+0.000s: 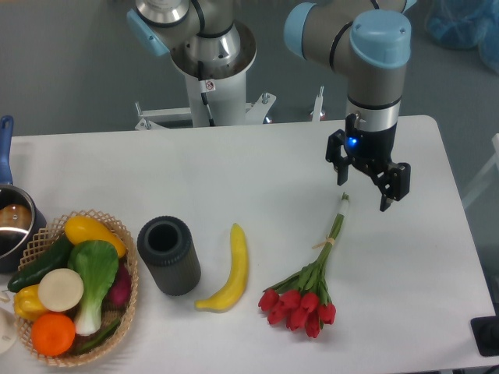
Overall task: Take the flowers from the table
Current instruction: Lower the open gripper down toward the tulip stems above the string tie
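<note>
The flowers (306, 287) lie on the table (234, 167) at lower centre-right, red buds down-left, stem tips up-right. The gripper (364, 198) hangs high above the stem tips, fingers spread apart, holding nothing. Banana (228, 270) lies left of the buds.

On the table (234, 167) lie one bunch of flowers (306, 292), one banana (230, 269) and one dark cylinder cup (169, 255). One wicker basket (129, 300) of vegetables and one pot (12, 222) stand left. One gripper (365, 196) hangs above
</note>
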Motion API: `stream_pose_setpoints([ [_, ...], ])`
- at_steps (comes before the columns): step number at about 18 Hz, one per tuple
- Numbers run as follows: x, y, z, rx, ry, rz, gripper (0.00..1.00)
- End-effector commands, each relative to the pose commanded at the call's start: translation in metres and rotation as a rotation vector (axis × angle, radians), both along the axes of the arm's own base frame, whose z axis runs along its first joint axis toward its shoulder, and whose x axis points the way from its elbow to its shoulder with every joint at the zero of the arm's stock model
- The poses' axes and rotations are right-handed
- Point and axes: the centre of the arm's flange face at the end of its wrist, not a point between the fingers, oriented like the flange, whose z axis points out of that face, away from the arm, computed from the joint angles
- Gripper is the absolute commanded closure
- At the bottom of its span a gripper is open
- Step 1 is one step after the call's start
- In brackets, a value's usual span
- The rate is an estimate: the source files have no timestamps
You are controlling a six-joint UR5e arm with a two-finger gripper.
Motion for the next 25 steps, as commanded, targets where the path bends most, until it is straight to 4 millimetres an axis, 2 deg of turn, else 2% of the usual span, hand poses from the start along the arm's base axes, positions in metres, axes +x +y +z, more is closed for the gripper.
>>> stream_pose_setpoints([
  [5, 0.0, 0.004, -0.003, 0.029, -0.026, 0.062, 0.0],
  [11, 0.011, 0.005, -0.031, 0.056, -0.005, 0.082, 0.0],
  [16, 0.011, 0.009, -0.038, 0.087, -0.045, 0.128, 0.0],
  [25, -0.002, 0.027, -0.095, 0.098, -0.185, 0.263, 0.0],
])
